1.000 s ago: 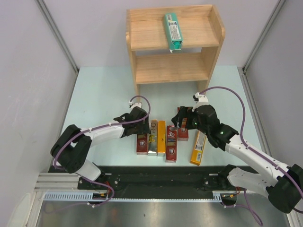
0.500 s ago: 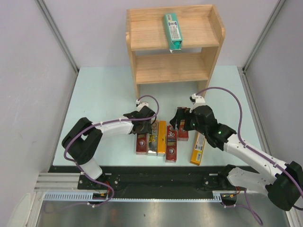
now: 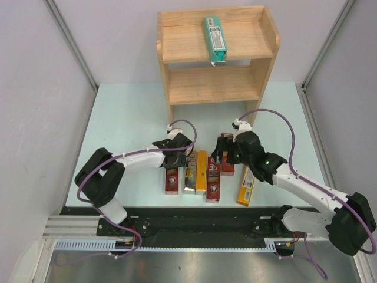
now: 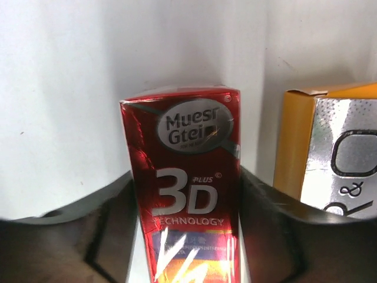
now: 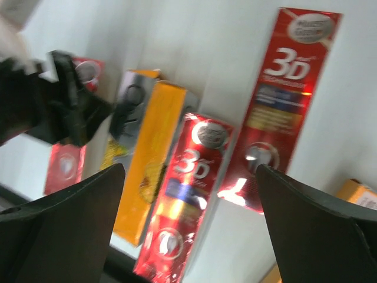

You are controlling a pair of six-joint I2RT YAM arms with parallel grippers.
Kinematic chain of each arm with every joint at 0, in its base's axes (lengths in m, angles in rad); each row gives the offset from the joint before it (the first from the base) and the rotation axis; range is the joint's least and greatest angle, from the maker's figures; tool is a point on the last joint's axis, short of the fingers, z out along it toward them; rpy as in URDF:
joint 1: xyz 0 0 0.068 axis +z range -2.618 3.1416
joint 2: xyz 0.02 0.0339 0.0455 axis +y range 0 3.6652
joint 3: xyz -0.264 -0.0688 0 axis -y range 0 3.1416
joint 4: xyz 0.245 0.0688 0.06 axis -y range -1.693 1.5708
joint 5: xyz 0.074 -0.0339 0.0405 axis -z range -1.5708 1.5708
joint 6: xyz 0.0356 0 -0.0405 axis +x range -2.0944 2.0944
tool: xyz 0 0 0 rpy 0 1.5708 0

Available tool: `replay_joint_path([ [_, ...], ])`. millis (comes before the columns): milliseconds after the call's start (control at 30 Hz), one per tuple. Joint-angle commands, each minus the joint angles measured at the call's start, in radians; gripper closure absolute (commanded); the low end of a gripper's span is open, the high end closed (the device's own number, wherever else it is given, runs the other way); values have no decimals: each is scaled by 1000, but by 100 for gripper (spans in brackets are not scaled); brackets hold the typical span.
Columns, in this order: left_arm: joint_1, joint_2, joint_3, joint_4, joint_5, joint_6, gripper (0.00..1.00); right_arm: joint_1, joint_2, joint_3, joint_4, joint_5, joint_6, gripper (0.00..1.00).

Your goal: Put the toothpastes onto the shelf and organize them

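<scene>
Left gripper (image 4: 185, 200) open around red carton's sides, silver carton (image 4: 347, 159) just beside

Centre, red 3D carton (image 4: 185, 188): glossy foil-like card, creased, glare streaks. At its 3 o'clock, silver carton (image 4: 347, 159): metallic, stippled. Shelf (image 3: 212, 85): pale matt wood, visible grain.

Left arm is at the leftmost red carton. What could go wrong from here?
The left gripper flanks the red 3D carton near its end, so it may swing or slip when lifted. The silver R.O carton lies close beside it and could get dragged. The teal carton overhangs the shelf front; a bump might tip it off.
</scene>
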Motion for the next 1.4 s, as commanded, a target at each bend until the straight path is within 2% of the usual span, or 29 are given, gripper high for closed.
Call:
replay_joint_path([
  [0,-3,-92,4,-12,-27,14,19,-83,37,-3,-61,116,7,1],
  [100,-3,-132,-5,-1,-10,23,6,-193,42,-3,-107,173,-2,0],
  [200,-4,-201,-16,9,5,35,0,-297,39,-4,-128,227,-31,0],
  [300,-4,-272,-16,9,47,54,0,-357,68,-3,-139,293,-71,1],
  [400,-4,-330,-14,0,86,61,0,-425,117,-1,-147,204,-58,0],
  [533,-4,-399,-22,6,137,68,0,-431,218,-1,-127,186,-41,1],
  [800,-4,-502,-33,-14,160,71,0,-454,286,-1,-110,186,-35,2],
  [867,-4,-522,-36,-4,175,71,0,-457,321,5,-107,175,-36,6],
  [933,-4,-548,-34,-3,200,75,0,-457,333,8,-95,131,-45,18],
  [1133,-3,-608,-21,-11,246,91,0,-459,376,10,-75,43,-45,37],
  [1367,-4,-602,-42,68,355,97,0,-446,300,10,-76,-29,-53,55],
])
